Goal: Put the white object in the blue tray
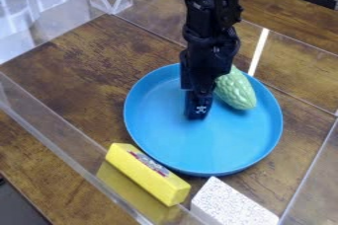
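Note:
The blue tray [244, 140] is a large round dish in the middle of the wooden table. My gripper [197, 113] points straight down into it, left of centre, with its dark fingertips at or just above the tray floor. Its jaws look closed and I see nothing between them. The white object [238, 205], a speckled white block, lies outside the tray at the bottom right and is cut off by the frame edge. It is well apart from the gripper.
A bumpy green object [236, 89] lies in the tray, just right of the gripper. A yellow block [145, 173] lies outside the tray's near left rim, beside the white block. Clear plastic walls [53, 140] border the table on the left and front.

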You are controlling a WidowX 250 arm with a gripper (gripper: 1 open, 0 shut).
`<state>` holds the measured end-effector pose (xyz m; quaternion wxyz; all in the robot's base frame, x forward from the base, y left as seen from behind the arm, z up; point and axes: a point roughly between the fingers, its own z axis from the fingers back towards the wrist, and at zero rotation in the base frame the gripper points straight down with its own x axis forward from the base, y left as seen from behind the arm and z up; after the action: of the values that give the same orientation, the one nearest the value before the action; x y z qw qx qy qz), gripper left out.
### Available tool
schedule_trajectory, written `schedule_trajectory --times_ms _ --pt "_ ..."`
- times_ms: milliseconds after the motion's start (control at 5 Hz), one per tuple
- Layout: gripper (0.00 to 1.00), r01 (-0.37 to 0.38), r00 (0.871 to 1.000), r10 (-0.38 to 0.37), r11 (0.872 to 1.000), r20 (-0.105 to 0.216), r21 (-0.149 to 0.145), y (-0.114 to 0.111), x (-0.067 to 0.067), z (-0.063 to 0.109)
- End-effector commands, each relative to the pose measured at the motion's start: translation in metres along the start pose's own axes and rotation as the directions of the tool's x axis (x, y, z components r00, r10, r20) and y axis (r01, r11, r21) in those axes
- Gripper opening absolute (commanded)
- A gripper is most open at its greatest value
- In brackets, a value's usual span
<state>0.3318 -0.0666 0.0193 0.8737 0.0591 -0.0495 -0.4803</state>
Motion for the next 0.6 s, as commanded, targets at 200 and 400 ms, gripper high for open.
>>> schedule_trajectory --times_ms 200,400 --pt "1.00 0.041 0.999 -0.042 0.999 -0.006 -0.016 -0.009 0.008 -0.011" --pt "1.00 0.041 0.999 -0.042 0.999 -0.005 -0.012 -0.007 0.013 -0.011"
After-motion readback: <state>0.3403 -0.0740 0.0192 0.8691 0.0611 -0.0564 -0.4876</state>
